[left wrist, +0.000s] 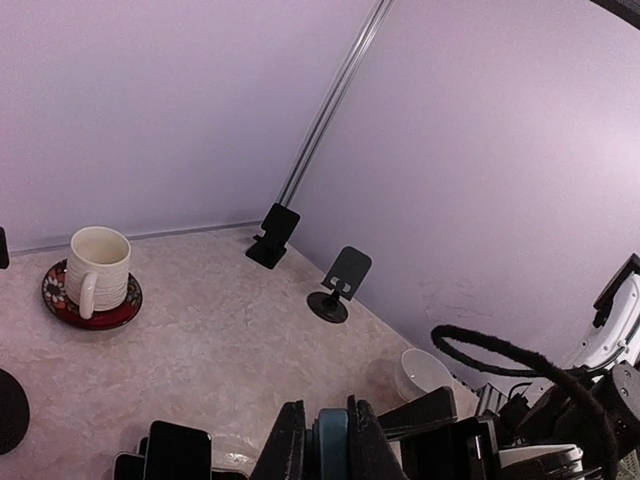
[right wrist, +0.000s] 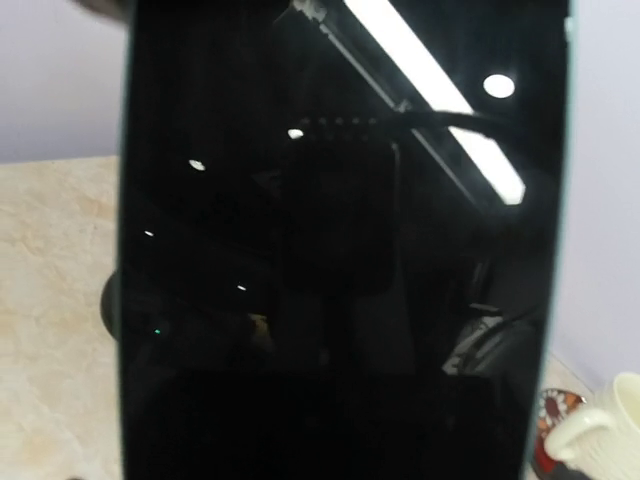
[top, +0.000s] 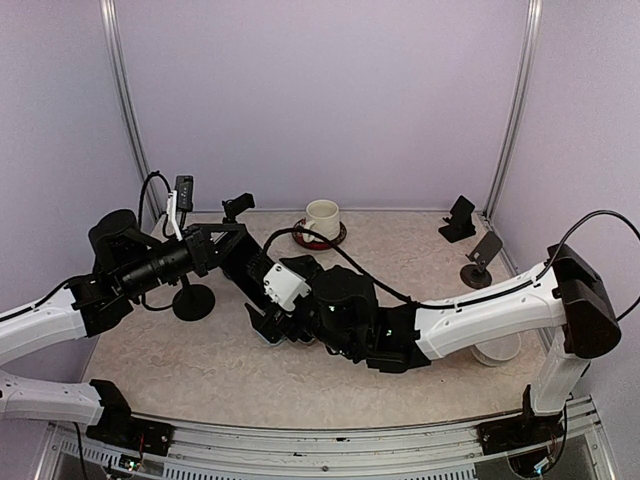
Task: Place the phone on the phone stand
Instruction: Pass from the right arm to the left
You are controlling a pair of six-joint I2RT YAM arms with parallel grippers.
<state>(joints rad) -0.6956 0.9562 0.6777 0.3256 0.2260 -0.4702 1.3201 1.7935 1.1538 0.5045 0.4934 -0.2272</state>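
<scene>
Overhead rear view, left wrist toward far corner, right wrist against phone point(right wrist: 340, 250), mug point(top: 322, 216) shared

Marbled table point(top: 200, 350) carries saucer point(top: 318, 245), phone stands point(top: 458, 218) — white bowl point(top: 495, 350).

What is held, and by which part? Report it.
The left pincer clamps the phone across its two flat faces, seen edge-on; the right pincer's grip cannot be told.

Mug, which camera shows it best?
Left wrist: the mug shows whole and large, handle and saucer clear. Top external has it small at the back; right wrist catches only its edge beside the phone.
</scene>
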